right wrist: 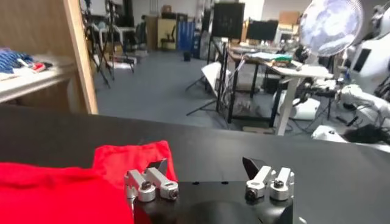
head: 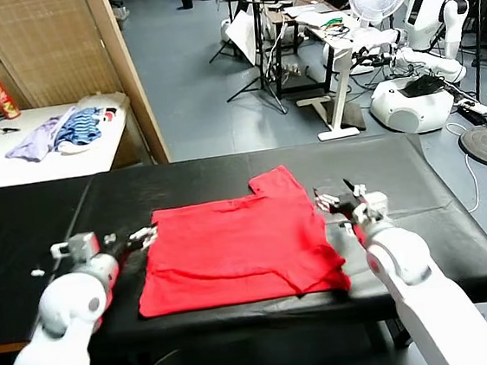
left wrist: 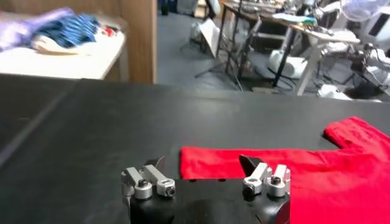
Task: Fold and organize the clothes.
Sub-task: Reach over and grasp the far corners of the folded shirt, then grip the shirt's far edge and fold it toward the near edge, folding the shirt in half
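1. Cloth of bright red, the T-shirt (head: 242,252), lies spread flat in the lower middle of the head view on the black table (head: 31,231), with one short sleeve poking toward the upper right of the garment.
2. The left gripper (head: 136,240) sits at the lower left of the head view, just beside the shirt's left edge; its jaws are spread wide and hold nothing.
3. In the left wrist view the left gripper (left wrist: 204,164) has the shirt's red edge (left wrist: 274,167) lying ahead of its two fingertips, with red cloth across most of the gap between them.
4. The right gripper (head: 337,199) sits at the lower right of the head view, just beside the shirt's right edge below the sleeve; its jaws are also spread wide and empty.
5. In the right wrist view the right gripper (right wrist: 207,165) shows the red sleeve (right wrist: 131,159) beside one fingertip.
6. A heap of purple and blue-striped garments (head: 64,132) lies on a white side table (head: 15,163) at the upper left, well apart from the shirt.
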`<state>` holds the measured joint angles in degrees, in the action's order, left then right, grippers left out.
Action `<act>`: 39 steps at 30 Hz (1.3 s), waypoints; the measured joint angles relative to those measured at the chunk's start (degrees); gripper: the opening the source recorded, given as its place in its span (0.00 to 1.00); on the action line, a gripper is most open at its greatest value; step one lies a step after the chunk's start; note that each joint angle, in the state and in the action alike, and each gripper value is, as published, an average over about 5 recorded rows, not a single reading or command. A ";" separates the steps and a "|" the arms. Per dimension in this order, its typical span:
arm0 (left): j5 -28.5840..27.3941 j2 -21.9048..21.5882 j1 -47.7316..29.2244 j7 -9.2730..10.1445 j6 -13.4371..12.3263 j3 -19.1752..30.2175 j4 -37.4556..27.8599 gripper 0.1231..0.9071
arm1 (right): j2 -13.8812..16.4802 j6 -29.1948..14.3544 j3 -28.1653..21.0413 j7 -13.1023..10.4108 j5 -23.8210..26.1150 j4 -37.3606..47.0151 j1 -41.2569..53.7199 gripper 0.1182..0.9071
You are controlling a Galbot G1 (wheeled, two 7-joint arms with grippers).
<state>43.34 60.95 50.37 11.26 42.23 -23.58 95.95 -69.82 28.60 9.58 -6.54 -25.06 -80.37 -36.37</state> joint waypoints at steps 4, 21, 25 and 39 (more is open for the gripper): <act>-1.06 0.83 -4.49 -1.32 -0.06 2.19 -6.44 0.86 | -2.53 0.57 -1.83 1.96 -0.11 7.44 4.34 0.86; -0.42 0.89 -9.02 -5.71 -0.37 3.93 -16.22 0.66 | -9.09 1.92 -2.63 3.79 0.01 19.92 10.33 0.60; -0.32 0.88 -8.71 -6.52 -0.50 3.97 -15.83 0.37 | -9.43 2.02 -2.27 3.62 0.02 19.63 9.95 0.33; -0.21 0.96 -6.83 -6.41 -2.04 1.73 -12.25 0.01 | -6.64 -3.81 0.60 4.98 -2.08 10.33 4.36 0.01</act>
<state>43.13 61.91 43.54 4.86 40.19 -21.85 83.69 -76.46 24.79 10.18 -1.57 -27.14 -70.03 -32.01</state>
